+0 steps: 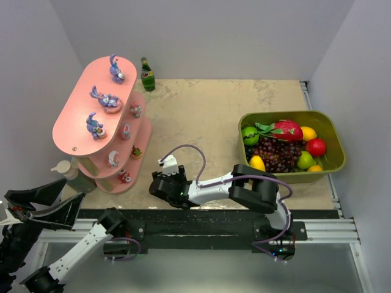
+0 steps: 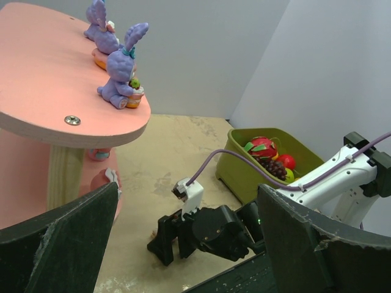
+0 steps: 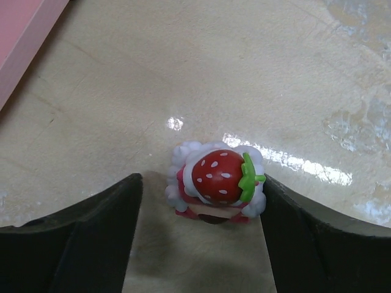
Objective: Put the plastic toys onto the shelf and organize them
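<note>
Pink shelf [image 1: 72,129], top view: three purple bunnies [image 1: 109,97] on the top tier and five small toys [image 1: 126,131] on the lower tiers, so eight are shelved. One fruit tub [image 1: 333,143] far right, one green bottle [image 1: 147,74] behind the shelf. Left gripper [image 1: 68,194] spread wide and empty by the shelf foot, probably parked clear. Right gripper [image 1: 160,186] low over the table [image 1: 201,110].

Left wrist view: right arm stretched across, nose down just beside the shelf base.

Right wrist view: ninth toy, a strawberry figurine [image 3: 217,180], upright on the table between parted jaws, not clamped. Judged: straddled for a pick.
</note>
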Available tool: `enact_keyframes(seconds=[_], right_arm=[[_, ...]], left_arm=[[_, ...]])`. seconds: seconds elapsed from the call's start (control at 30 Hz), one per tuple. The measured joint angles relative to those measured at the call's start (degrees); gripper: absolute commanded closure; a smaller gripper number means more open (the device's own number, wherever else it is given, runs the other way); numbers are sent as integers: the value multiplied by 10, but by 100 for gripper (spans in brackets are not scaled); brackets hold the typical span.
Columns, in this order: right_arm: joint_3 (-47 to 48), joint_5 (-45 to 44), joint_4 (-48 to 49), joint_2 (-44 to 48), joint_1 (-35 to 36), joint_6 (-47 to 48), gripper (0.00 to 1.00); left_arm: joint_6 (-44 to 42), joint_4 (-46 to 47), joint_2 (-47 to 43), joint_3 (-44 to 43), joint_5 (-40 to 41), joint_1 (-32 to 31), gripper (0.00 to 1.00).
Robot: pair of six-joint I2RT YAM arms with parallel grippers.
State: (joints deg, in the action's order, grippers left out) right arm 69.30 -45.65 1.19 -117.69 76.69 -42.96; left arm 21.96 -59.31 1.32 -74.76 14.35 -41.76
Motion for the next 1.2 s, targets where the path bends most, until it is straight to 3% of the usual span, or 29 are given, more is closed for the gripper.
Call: enact_keyframes(seconds=[0.1, 0.2, 0.23, 0.37, 0.5, 0.77, 1.2], right_arm=[[4, -14, -18, -1, 2, -30, 42], [9, -24, -33, -3, 2, -48, 66], [10, -29, -34, -5, 2, -52, 80], [9, -33, -22, -7, -2, -40, 97], [-22, -5, 37, 9, -19, 12, 100], [-30, 122, 108, 26, -132, 207, 100], [155, 371, 150, -10, -230, 412, 100]], left_arm=[[0, 0, 0, 1, 0, 0, 0], [0, 0, 0, 1, 0, 0, 0], [0, 0, 0, 1, 0, 0, 0], [0, 0, 0, 2, 0, 0, 1], [0, 0, 0, 2, 0, 0, 0], [0, 0, 0, 4, 0, 0, 0], [-3, 1, 0, 7, 7, 0, 1]])
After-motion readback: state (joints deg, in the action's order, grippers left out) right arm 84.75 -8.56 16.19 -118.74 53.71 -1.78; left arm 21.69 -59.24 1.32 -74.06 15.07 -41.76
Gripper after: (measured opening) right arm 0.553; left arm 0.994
